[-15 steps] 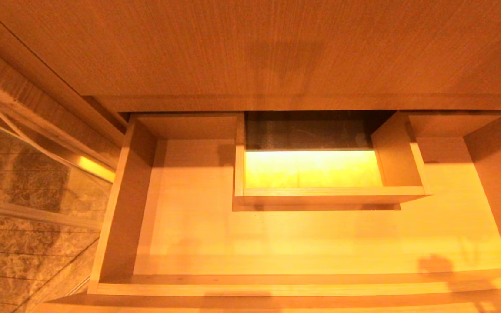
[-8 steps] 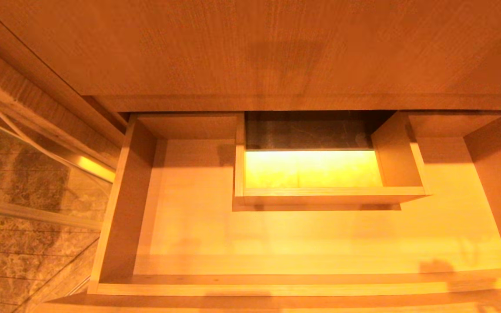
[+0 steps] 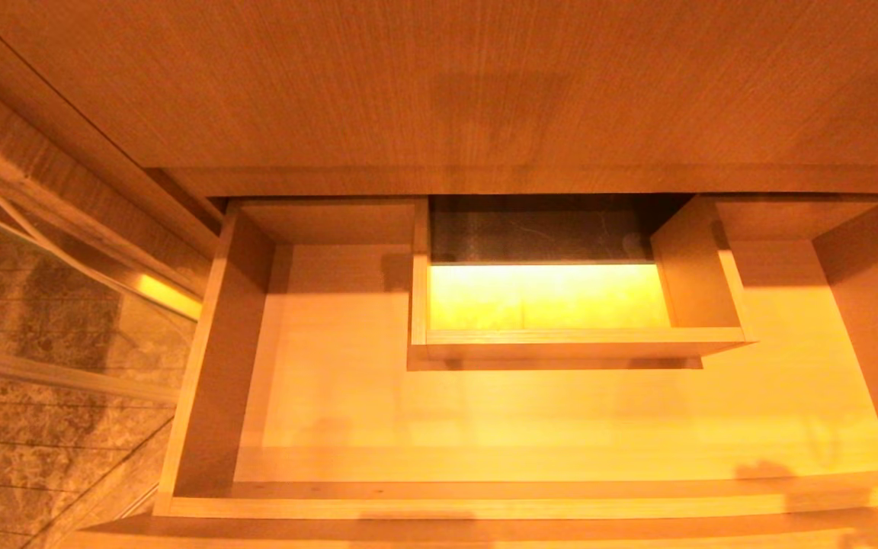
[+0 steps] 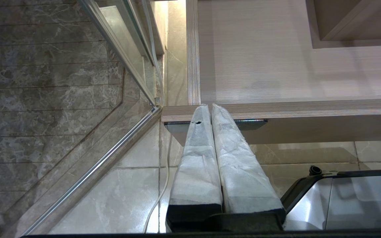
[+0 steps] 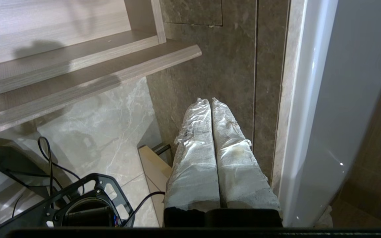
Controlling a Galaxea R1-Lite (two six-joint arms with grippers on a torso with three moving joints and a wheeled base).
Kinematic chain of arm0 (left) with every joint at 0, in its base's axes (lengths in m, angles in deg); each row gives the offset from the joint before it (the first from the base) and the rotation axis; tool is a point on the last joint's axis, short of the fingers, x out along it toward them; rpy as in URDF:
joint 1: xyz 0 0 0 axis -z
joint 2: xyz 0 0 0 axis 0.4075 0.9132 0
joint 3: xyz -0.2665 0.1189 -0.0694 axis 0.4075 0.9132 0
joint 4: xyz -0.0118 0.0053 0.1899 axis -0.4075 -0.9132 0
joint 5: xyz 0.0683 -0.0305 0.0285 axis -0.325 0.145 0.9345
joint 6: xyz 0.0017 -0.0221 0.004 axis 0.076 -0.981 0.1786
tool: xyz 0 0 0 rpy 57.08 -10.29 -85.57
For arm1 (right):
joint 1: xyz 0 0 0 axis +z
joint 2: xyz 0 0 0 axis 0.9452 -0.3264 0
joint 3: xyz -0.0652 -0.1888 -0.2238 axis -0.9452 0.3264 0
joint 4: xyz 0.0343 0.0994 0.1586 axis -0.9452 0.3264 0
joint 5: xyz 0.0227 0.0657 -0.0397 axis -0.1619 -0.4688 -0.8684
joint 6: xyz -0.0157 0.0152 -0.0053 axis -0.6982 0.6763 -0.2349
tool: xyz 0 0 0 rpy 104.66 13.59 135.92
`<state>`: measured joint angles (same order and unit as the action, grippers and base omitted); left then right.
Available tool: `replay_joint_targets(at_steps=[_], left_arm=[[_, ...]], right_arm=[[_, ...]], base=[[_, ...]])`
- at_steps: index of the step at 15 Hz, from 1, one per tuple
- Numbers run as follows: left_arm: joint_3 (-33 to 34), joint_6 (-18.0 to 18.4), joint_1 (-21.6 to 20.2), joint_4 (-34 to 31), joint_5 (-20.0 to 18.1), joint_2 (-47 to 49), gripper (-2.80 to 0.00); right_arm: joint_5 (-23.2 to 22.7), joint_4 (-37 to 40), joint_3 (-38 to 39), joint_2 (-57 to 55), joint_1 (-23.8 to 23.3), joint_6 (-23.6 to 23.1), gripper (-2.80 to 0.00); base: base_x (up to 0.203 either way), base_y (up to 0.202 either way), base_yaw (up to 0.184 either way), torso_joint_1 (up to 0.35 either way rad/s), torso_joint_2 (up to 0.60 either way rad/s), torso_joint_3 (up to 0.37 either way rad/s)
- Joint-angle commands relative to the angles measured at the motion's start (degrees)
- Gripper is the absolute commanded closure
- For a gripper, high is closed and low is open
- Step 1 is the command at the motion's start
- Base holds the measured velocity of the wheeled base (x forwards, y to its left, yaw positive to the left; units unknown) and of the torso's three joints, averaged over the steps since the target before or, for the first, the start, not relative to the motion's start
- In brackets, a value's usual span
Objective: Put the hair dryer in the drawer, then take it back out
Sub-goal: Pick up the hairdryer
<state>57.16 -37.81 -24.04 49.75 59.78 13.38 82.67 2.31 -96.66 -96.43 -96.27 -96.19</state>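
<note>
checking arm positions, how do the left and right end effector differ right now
The left end effector sits at the drawer front's left corner, its tips over the front edge; the right end effector is off the drawer's right end, before a dark tiled wall. Shared: both shut, white-wrapped fingers, holding nothing.

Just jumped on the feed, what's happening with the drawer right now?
The drawer stands pulled wide open and no hair dryer shows in it or in any view. Neither arm appears in the head view. The right end effector is shut and empty, off past the drawer's corner near the tiled wall. The left end effector is shut too, parked just outside the drawer's front edge over the floor.
</note>
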Motion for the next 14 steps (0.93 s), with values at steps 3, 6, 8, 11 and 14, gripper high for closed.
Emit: replay_joint_targets(at_steps=[3,6,8,11,14], left_arm=[[0.1,0.0,0.0,0.0,0.0,0.0,0.00],[0.1,0.1,0.0,0.0,0.0,0.0,0.00],[0.1,0.0,0.0,0.0,0.0,0.0,0.00],[0.1,0.1,0.0,0.0,0.0,0.0,0.00],[0.1,0.0,0.0,0.0,0.0,0.0,0.00]], right_arm=[[0.1,-0.7,0.3,0.6,0.0,-0.3,0.00],[0.1,-1.1,0.8,1.2,-0.1,-0.5,0.00],[0.1,-1.1,0.8,1.3,-0.4,-0.5,0.00],[-0.1,-2.1,0.9,1.3,-0.4,-0.6,0.00],[-1.2,-2.8,1.2,1.3,-0.3,-1.0,0.00]], base=[[0.000,0.000,0.000,0.000,0.00,0.000],[0.000,0.000,0.000,0.000,0.00,0.000],[0.000,0.000,0.000,0.000,0.00,0.000],[0.000,0.000,0.000,0.000,0.00,0.000],[0.000,0.000,0.000,0.000,0.00,0.000]])
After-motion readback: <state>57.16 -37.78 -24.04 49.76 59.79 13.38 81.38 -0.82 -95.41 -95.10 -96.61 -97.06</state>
